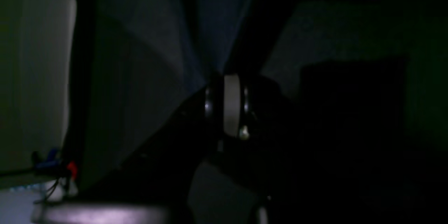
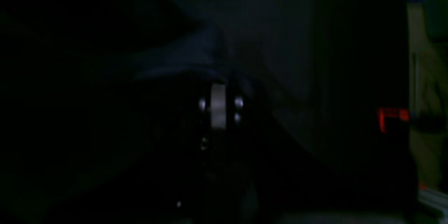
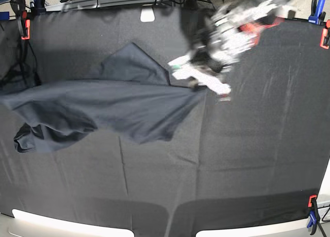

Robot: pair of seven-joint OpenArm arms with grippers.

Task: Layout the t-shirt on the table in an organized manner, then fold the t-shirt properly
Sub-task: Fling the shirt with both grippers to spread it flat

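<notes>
The dark navy t-shirt [image 3: 113, 105] hangs stretched across the left and middle of the table [image 3: 258, 144], with a bunched part sagging at the lower left. My left gripper [image 3: 198, 84] pinches its right end; the arm is motion-blurred. In the left wrist view the gripper [image 1: 231, 77] is shut, and the t-shirt's cloth [image 1: 157, 42] fans out from it. In the very dark right wrist view my right gripper [image 2: 218, 84] is shut, and the t-shirt's folds [image 2: 245, 35] spread from it. The right arm is out of the base view, where the shirt runs off the left edge.
Orange clamps [image 3: 25, 29] [image 3: 325, 38] and a blue clamp [image 3: 313, 10] grip the table's far corners, and another clamp [image 3: 312, 211] holds the near right. A white patch [image 3: 148, 15] lies at the far edge. Cables lie behind the table.
</notes>
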